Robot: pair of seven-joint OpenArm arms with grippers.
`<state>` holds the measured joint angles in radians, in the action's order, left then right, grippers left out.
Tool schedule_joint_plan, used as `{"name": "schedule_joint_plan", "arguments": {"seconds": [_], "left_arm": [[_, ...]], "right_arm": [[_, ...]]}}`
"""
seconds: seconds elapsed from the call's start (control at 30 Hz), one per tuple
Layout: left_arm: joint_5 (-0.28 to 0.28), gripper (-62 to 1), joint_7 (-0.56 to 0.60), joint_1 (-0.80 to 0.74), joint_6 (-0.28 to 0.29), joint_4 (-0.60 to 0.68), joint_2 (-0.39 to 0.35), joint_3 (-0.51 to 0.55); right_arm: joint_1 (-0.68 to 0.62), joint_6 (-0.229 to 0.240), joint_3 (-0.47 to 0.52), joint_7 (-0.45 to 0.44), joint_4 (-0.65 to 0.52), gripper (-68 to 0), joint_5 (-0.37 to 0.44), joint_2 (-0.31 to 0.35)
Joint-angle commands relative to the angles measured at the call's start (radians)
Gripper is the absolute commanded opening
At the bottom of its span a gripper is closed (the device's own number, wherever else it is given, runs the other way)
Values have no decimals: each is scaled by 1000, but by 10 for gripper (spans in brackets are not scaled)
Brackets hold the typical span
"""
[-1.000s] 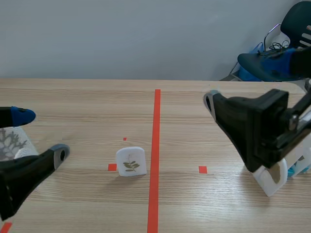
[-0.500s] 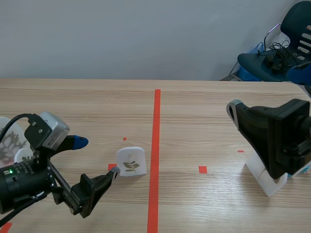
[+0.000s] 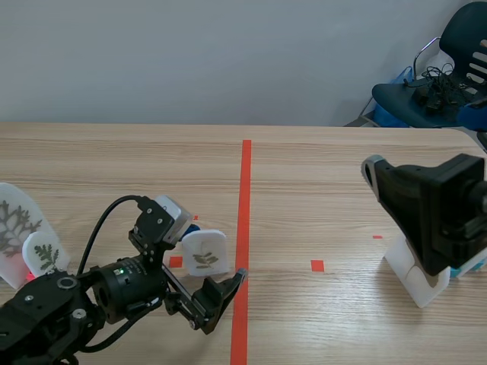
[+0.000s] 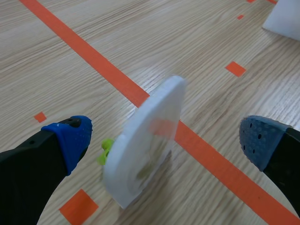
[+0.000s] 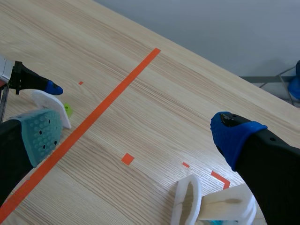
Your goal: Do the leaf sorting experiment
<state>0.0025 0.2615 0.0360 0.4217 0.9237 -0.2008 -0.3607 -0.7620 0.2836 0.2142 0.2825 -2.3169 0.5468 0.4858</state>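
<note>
As the cards stand: a tall card [image 3: 11, 226] and a small card [image 3: 44, 255] sit at the left edge of the tabletop [image 3: 327, 171], so I judge part of the sorting done. One card [image 3: 205, 255] waits just left of the red line [image 3: 244, 198], not yet picked up.
Left to do: close on that card and carry it to its group. I cannot tell from here which group its leaf belongs to.
Left gripper [image 4: 166, 138]: mine, low over the tabletop, fingers wide apart and straddling the card, one pad on its far side and one on its near side. Neither pad touches it, and I hold nothing.
Card: upright, a little tilted, with a green foot [image 4: 106, 151] behind it.
Right gripper [image 5: 136, 136]: fingers wide apart, empty, raised at the right over a white stand [image 3: 415, 283], well apart from the card.
</note>
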Motion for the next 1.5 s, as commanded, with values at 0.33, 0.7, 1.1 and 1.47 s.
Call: {"name": "schedule_joint_plan", "arguments": {"seconds": [0.33, 0.7, 1.1, 1.47], "left_arm": [[-13, -451, 58, -17, -16, 27, -19, 13], [-159, -526, -7, -213, -5, 368, -90, 75], [-356, -526, -100, -560, -60, 619, -94, 394], [-359, -526, -66, -462, -195, 386, -76, 436]], "right_arm": [[11, -4, 4, -7, 1, 4, 7, -15], [11, -4, 4, -7, 1, 4, 7, -12], [11, -4, 4, -7, 1, 4, 7, -12], [11, -3, 4, -7, 1, 4, 7, -12]]}}
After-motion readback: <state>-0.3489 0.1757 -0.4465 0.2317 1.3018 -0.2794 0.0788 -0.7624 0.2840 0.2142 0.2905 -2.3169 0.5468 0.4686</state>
